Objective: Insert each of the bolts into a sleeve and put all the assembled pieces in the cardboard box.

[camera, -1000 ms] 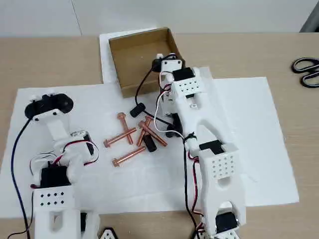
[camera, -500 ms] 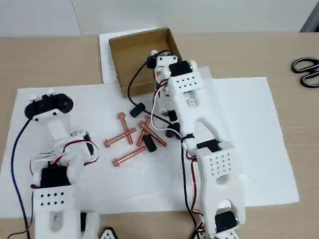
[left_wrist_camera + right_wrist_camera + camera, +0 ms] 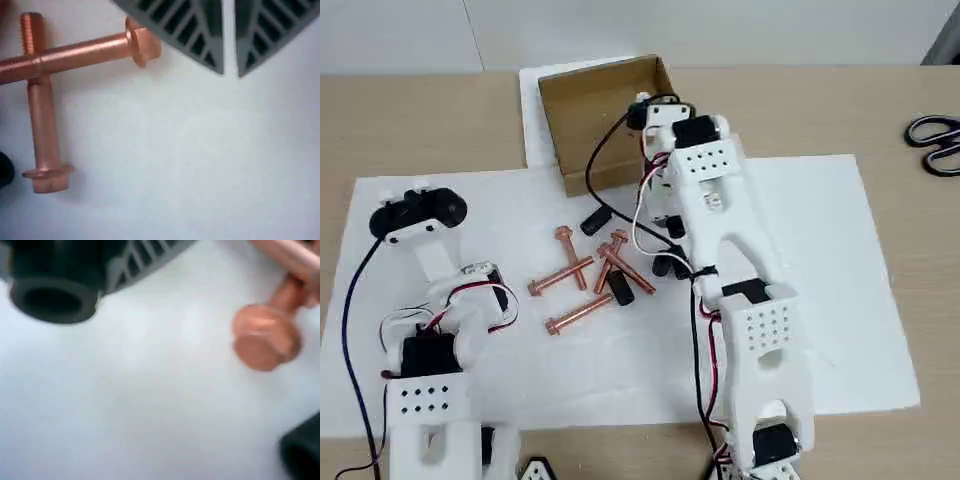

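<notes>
Several copper bolts (image 3: 578, 313) lie crossed on the white sheet mid-table, with a black sleeve (image 3: 622, 288) among them and another sleeve (image 3: 597, 218) nearer the cardboard box (image 3: 552, 120). My right gripper (image 3: 65, 275) is shut on a black sleeve (image 3: 52, 295), its bore facing the camera, just above the sheet beside a bolt head (image 3: 265, 337). A further sleeve (image 3: 300, 450) sits at the frame edge. My left gripper (image 3: 230, 72) hovers low next to two crossed bolts (image 3: 42, 115), its fingers (image 3: 200, 35) almost touching with nothing between them.
The box stands open at the back of the table, with the right arm (image 3: 705, 180) bending over just in front of it. Black scissors (image 3: 935, 140) lie at the far right. The sheet (image 3: 820, 250) to the right of the arm is bare.
The right arm's upper part swung a little left, then came back right and slightly toward the box. The left arm, bolts and loose sleeves have stayed put.
</notes>
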